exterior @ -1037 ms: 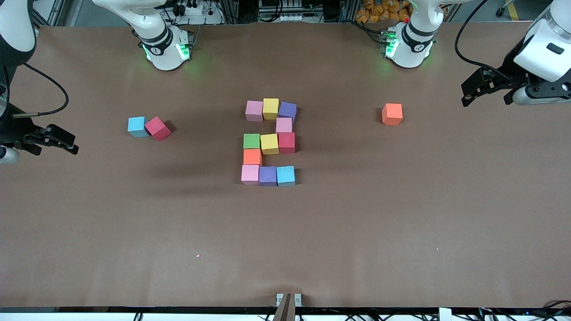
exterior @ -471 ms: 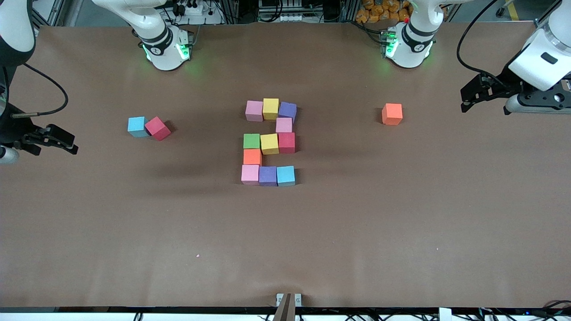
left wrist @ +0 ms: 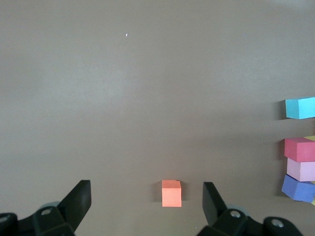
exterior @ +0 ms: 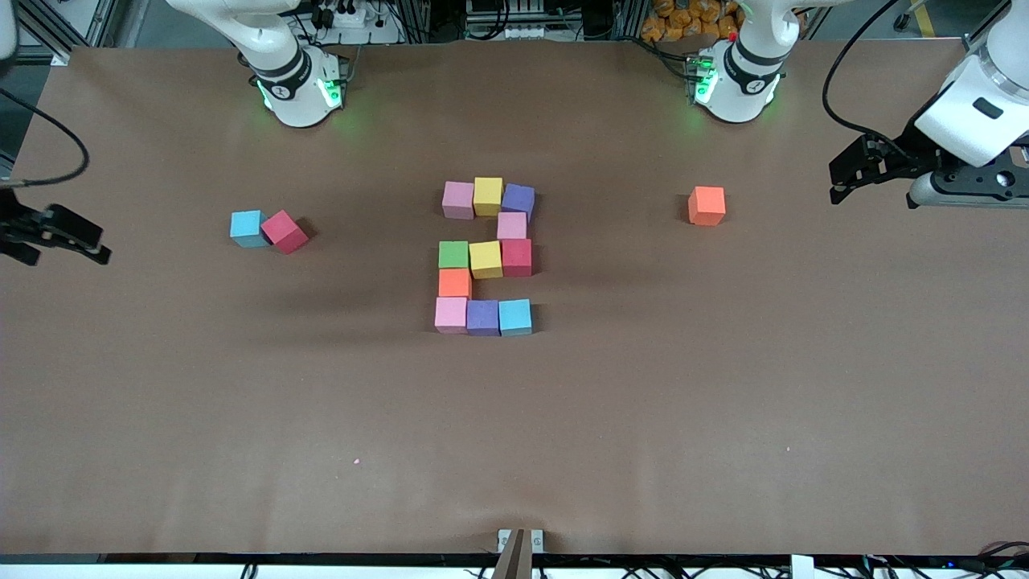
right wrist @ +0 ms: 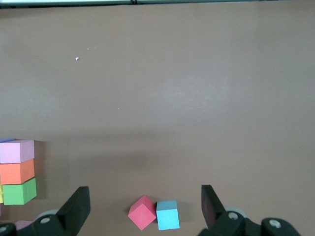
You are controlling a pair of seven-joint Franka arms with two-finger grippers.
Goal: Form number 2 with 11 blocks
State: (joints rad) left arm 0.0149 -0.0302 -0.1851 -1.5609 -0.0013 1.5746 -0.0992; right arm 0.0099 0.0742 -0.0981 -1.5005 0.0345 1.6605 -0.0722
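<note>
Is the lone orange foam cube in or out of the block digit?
Out. The lone orange foam cube sits apart from the multicoloured block digit, toward the left arm's end.

The surface (exterior: 723,386) wears a brown matt covering, paper-like, smooth with faint wrinkles and no shine. The blocks forming the number 2 (exterior: 485,256) look like matt foam, soft-edged, plain flat colours, no gloss. The loose orange block (exterior: 707,205) has that same dull finish, as do the loose light blue block (exterior: 247,228) and the red block (exterior: 284,232) touching it. The left arm's shell (exterior: 977,104) is glossy white plastic, and both grippers' jaws are matt black.
</note>
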